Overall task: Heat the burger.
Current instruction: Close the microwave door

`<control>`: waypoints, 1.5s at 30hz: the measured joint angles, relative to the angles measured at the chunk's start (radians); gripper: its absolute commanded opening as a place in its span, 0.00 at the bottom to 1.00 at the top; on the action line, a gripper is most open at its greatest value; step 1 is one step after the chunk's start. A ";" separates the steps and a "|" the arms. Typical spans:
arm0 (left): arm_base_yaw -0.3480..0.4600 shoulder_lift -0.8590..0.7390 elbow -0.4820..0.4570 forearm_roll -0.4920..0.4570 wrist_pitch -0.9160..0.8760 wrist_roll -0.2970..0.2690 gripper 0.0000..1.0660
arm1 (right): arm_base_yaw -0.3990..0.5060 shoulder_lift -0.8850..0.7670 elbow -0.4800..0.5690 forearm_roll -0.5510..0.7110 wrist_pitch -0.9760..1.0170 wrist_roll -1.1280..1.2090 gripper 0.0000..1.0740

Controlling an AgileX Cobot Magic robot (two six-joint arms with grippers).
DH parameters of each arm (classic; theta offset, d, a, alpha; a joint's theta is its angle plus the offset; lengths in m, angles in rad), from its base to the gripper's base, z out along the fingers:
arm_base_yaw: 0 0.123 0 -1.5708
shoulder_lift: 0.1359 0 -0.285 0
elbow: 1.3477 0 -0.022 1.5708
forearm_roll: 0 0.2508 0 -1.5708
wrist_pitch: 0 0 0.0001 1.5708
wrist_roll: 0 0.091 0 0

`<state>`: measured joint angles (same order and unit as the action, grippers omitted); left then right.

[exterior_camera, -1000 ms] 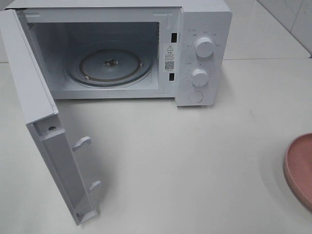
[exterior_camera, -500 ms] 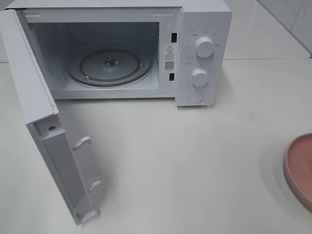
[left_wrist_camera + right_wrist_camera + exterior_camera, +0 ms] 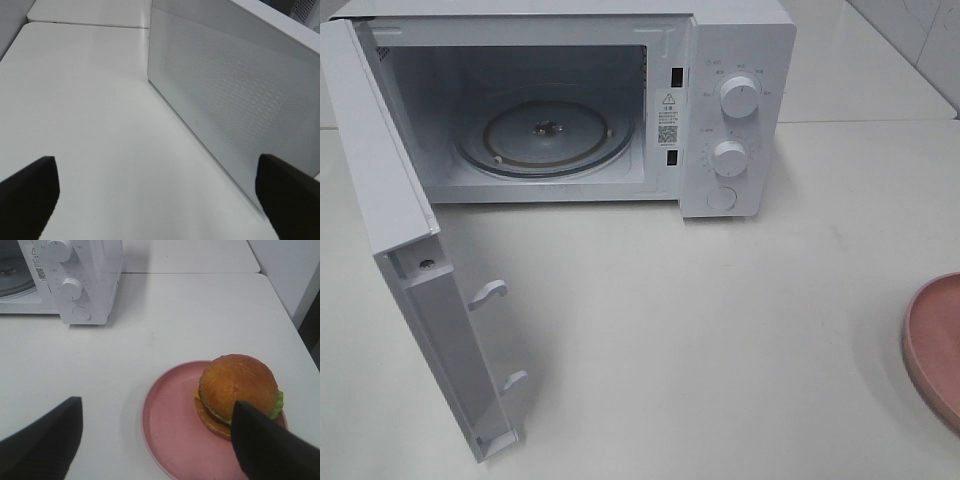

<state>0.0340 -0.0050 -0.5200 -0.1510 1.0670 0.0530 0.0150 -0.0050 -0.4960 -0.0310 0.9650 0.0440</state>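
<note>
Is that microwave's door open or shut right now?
Open. The door is swung wide to the left of the microwave, so you see straight in to the bare glass turntable.

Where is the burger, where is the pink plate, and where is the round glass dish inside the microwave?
burger [image 3: 239, 385]: right wrist view, on the top of its brown bun.
pink plate [image 3: 167, 422]: right wrist view, on its bare surface beside the burger.
glass dish [image 3: 570, 140]: exterior high view, on the clear turntable's right part.
</note>
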 measured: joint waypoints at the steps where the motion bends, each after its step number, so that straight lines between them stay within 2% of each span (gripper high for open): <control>1: 0.000 0.000 0.000 0.000 0.000 0.000 0.94 | -0.017 0.000 0.000 0.000 0.000 0.000 0.71; 9: 0.000 0.000 0.000 0.000 0.000 0.000 0.94 | -0.043 0.000 0.000 0.000 0.000 -0.001 0.71; 45: 0.000 0.000 0.000 0.000 0.000 0.000 0.94 | -0.043 0.000 0.000 0.000 0.000 -0.001 0.71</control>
<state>0.0340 -0.0050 -0.5200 -0.1510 1.0670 0.0530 -0.0280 -0.0050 -0.4960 -0.0310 0.9650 0.0430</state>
